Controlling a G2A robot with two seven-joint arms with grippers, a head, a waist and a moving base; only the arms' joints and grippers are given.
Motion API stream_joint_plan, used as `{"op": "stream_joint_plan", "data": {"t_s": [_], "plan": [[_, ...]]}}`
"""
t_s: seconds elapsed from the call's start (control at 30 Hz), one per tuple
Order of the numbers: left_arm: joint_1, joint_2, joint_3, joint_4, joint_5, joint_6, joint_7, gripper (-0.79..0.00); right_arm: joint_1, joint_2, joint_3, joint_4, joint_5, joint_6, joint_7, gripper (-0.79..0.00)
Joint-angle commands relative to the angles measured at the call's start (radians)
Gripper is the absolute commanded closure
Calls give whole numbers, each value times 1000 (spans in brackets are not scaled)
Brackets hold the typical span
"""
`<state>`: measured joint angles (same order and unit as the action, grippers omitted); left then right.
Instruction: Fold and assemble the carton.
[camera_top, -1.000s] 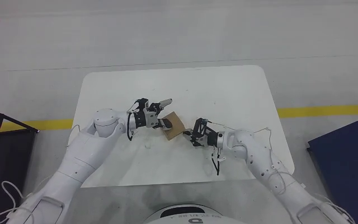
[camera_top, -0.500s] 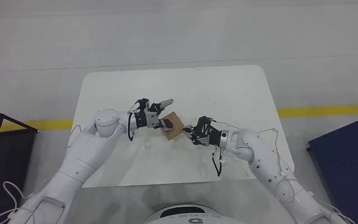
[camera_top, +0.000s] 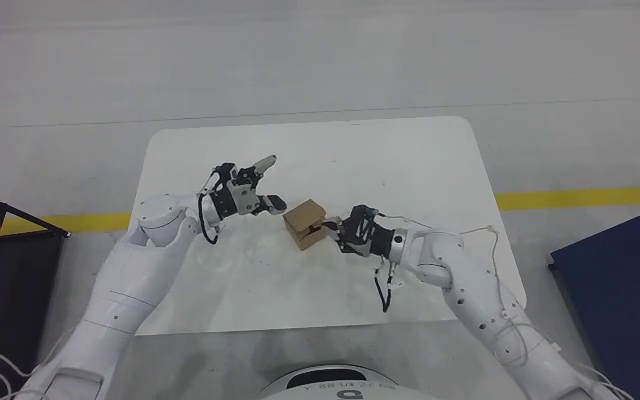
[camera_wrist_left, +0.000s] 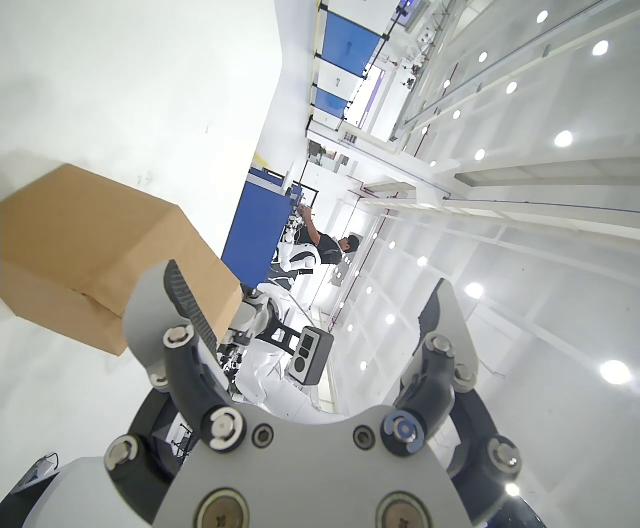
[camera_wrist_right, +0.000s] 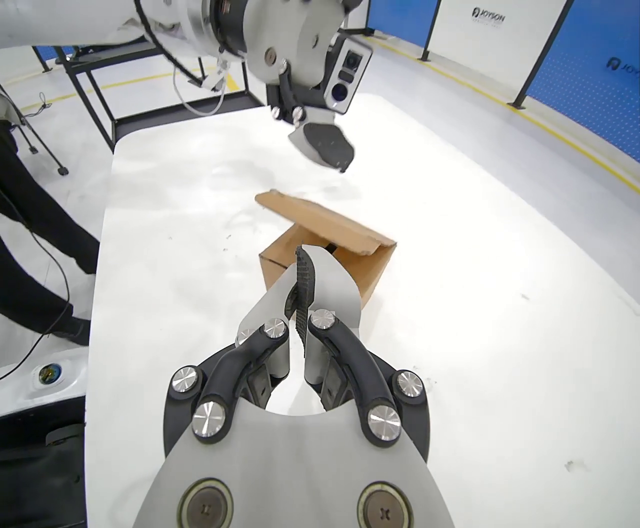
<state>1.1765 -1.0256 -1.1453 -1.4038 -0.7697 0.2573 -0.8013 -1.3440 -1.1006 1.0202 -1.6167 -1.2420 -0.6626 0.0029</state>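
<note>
A small brown carton (camera_top: 304, 221) stands near the middle of the white table (camera_top: 420, 160). In the right wrist view the carton (camera_wrist_right: 327, 250) has its top flap tilted up and the side facing me open. My right gripper (camera_top: 328, 233) is shut, and its fingertips (camera_wrist_right: 303, 256) rest at the carton's open side with no cardboard visible between them. My left gripper (camera_top: 266, 186) hangs open a short way to the carton's left and behind it, apart from it. The left wrist view has the carton (camera_wrist_left: 100, 250) beside one finger of the open gripper (camera_wrist_left: 306, 275), with nothing held.
A black frame (camera_top: 20, 225) stands off the table's left edge and a blue panel (camera_top: 600, 265) off its right. A thin cable (camera_top: 385, 290) hangs from my right forearm. Bare tabletop lies behind and in front of the carton.
My left gripper has drawn back from the carton to the left. The carton has shifted slightly, and my right gripper has moved in against it.
</note>
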Motion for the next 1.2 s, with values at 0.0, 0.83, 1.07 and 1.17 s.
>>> {"op": "stream_joint_plan", "data": {"t_s": [0.0, 0.83, 1.07, 1.17], "plan": [[11, 0, -1, -4, 2, 2, 2, -785, -8, 2, 10, -19, -10, 14, -24, 0], [-36, -48, 78, 85, -142, -11, -86, -785, 141, -51, -132, 128, 5, 40, -3, 0], [-13, -31, -6, 71, -120, -29, -76, -785, 151, -57, -134, 144, 4, 45, -17, 0], [26, -10, -79, 46, -66, -20, -38, -785, 141, -55, -124, 128, -1, 51, -22, 0]]}}
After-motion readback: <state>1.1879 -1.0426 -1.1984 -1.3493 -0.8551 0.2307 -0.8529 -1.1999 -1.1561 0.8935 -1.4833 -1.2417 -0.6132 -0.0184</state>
